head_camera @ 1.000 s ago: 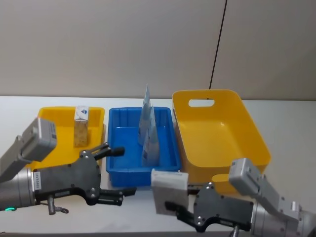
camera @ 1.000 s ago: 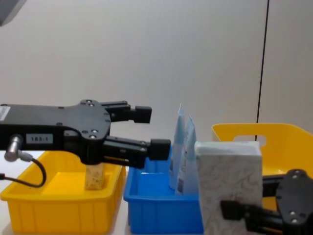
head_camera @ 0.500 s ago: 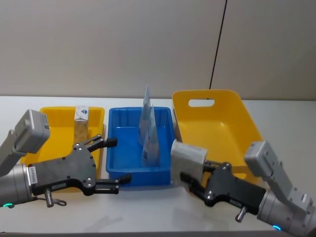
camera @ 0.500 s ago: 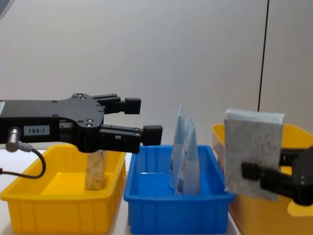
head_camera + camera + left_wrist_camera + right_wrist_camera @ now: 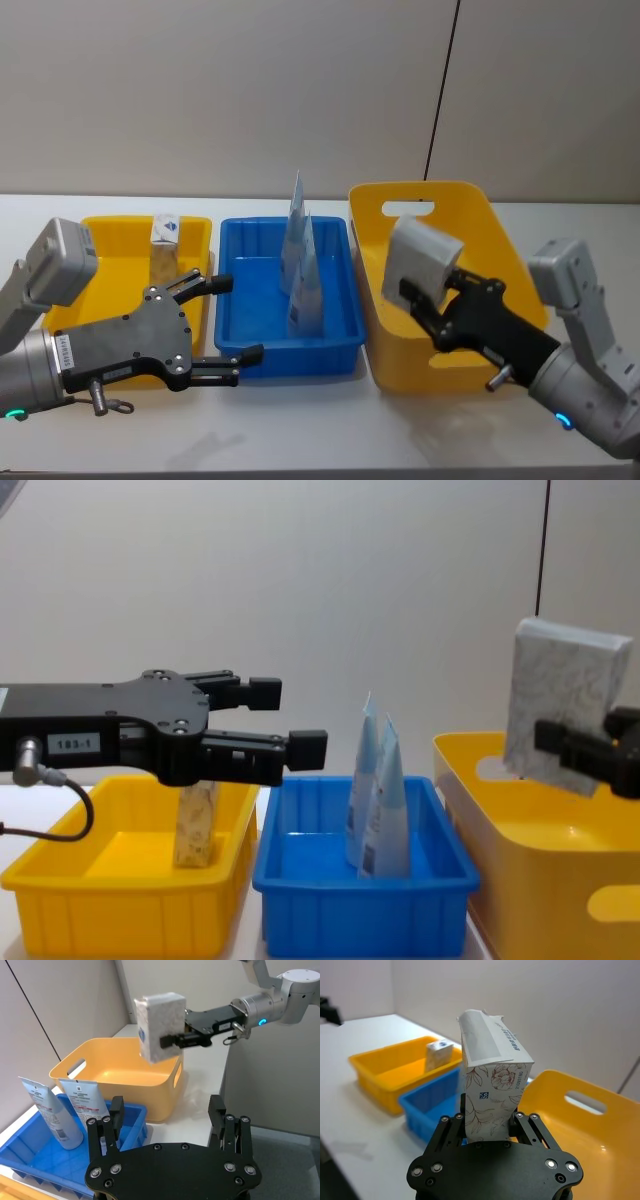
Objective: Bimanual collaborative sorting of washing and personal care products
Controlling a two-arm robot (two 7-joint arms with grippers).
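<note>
The carton clamped in the right end effector is matt paperboard with a printed marbled pattern, and its creased top flap is white with dark print. The tubes look like thin, soft plastic with a faint sheen. The small yellow bin, blue bin and large yellow bin are smooth moulded plastic — mildly glossy. The left end effector and the right one are matt black with bright metal screws. The desk is smooth and white.

— Describe the grippers.
— The left gripper and right gripper are matt black with silver screws, on silver-grey wrists.
— Markings?
— A white "183-1" label and a looping black cable on the left.
</note>
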